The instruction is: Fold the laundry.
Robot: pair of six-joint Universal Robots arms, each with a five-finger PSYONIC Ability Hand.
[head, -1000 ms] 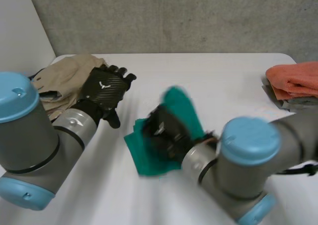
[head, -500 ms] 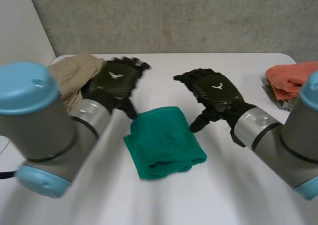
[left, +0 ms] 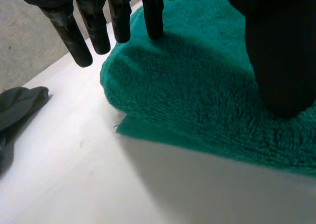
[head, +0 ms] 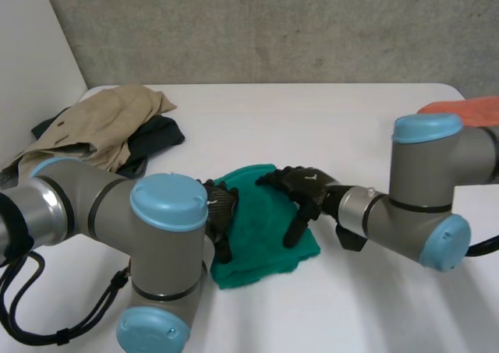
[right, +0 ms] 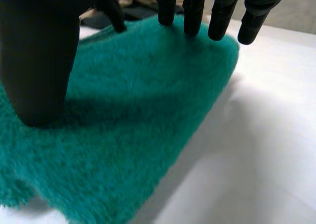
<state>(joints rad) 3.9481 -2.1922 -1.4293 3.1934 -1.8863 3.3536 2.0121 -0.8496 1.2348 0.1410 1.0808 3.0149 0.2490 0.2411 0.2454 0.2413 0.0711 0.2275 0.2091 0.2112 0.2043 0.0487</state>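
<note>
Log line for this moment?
green towel: folded, on table | left hand: open, at its left edge | right hand: open, on its right half

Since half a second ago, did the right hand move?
Yes. The right hand came nearer, from beyond the far edge of the green towel to resting on it.

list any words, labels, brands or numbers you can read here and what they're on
No text can be read anywhere.
Green towel: plain, no tag or print showing.
Left hand and right hand: black, no lettering to make out.
Beige clothes, orange cloth, table: no writing.
</note>
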